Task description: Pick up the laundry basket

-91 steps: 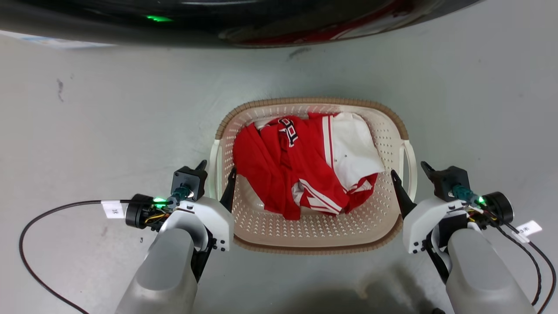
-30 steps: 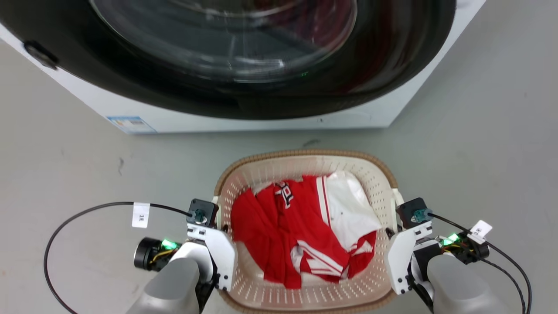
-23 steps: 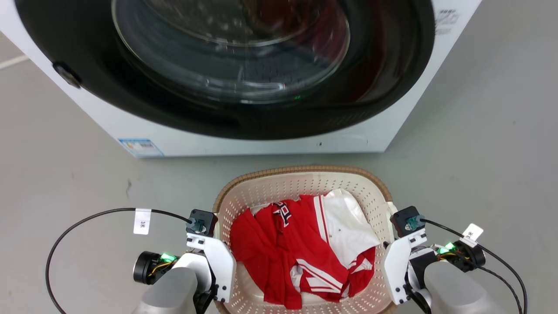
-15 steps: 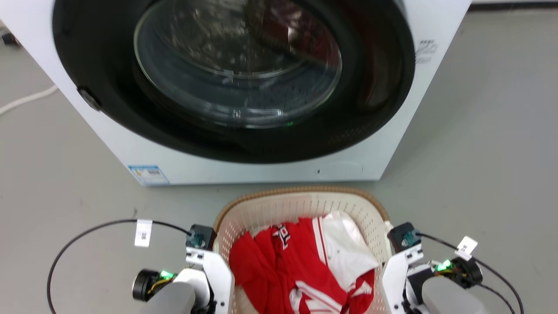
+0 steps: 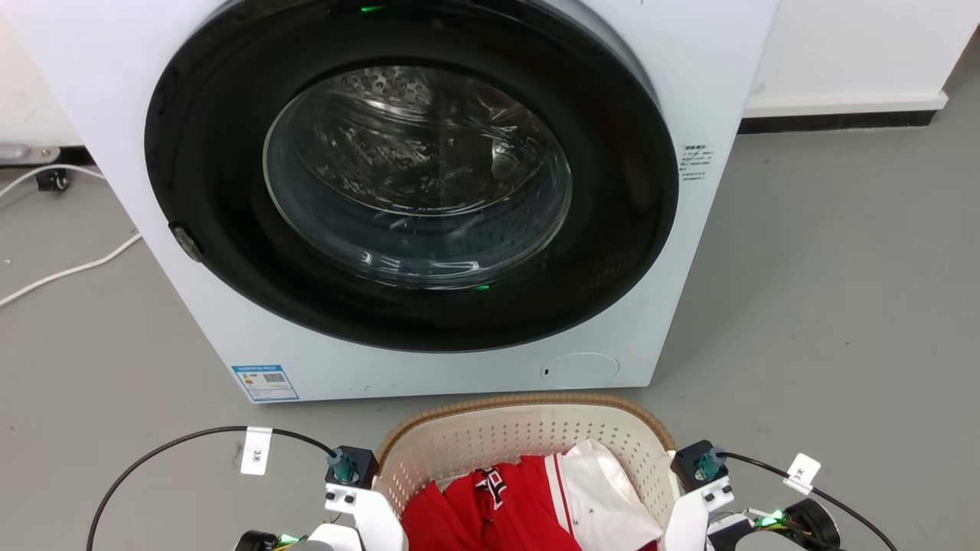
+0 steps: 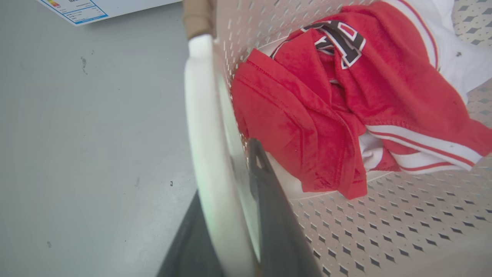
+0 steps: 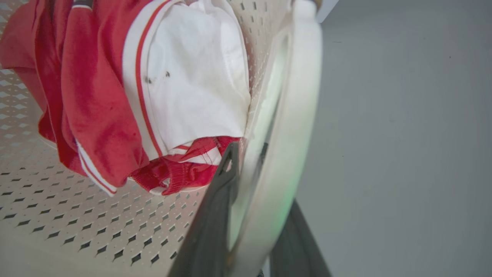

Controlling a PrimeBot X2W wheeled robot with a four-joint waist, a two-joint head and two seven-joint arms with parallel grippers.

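The laundry basket (image 5: pixel 521 403), cream with a brown woven rim, sits at the bottom of the head view in front of the washing machine. It holds red and white clothes (image 5: pixel 536 505). In the left wrist view my left gripper (image 6: pixel 226 181) is shut on the basket's white left handle (image 6: pixel 201 115), one dark finger inside the wall and one outside. My right gripper (image 7: pixel 265 179) is shut the same way on the right handle (image 7: pixel 301 96). The pale wrists of both arms flank the basket in the head view, with the fingers hidden there.
A white front-loading washing machine (image 5: pixel 704 69) with a shut dark round door (image 5: pixel 413 176) stands just beyond the basket. A white cord (image 5: pixel 69 268) lies on the grey floor at left. Open grey floor (image 5: pixel 842 306) spreads to the right, up to a wall skirting (image 5: pixel 842 119).
The head view has swung upward, so the washing machine now shows much more and the basket has slid to the bottom edge. Three seconds ago both grippers stood open around the handles; now they clamp them.
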